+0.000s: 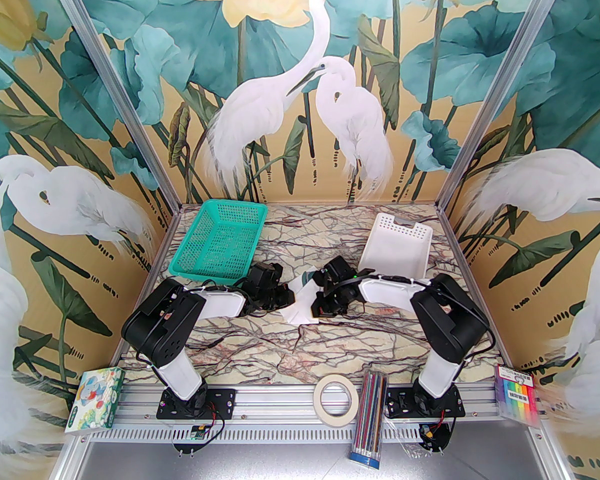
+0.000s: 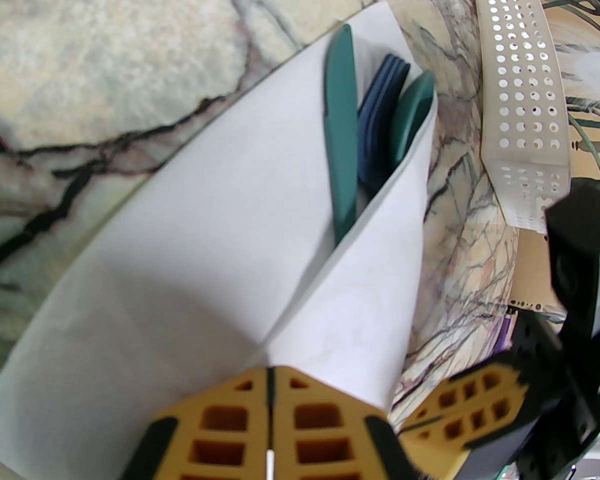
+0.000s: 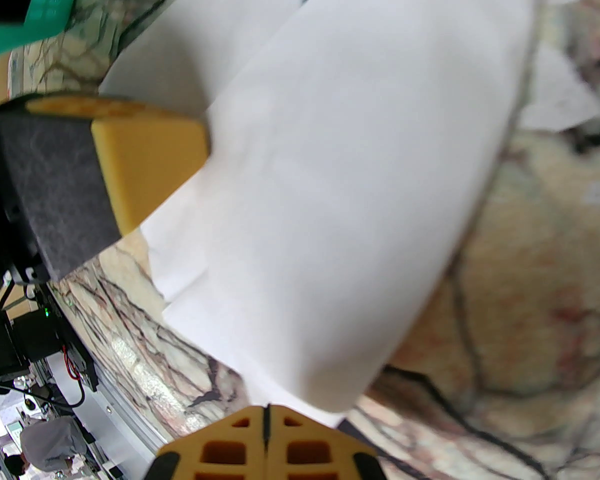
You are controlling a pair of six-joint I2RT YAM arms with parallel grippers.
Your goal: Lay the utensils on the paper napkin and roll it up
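Since the thin white paper napkin wraps the dark green plastic utensils, the left gripper pinches its fold. The clenched right gripper braces the edge.

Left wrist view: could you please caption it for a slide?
Shut left gripper pinches the paper napkin folded over the utensils.
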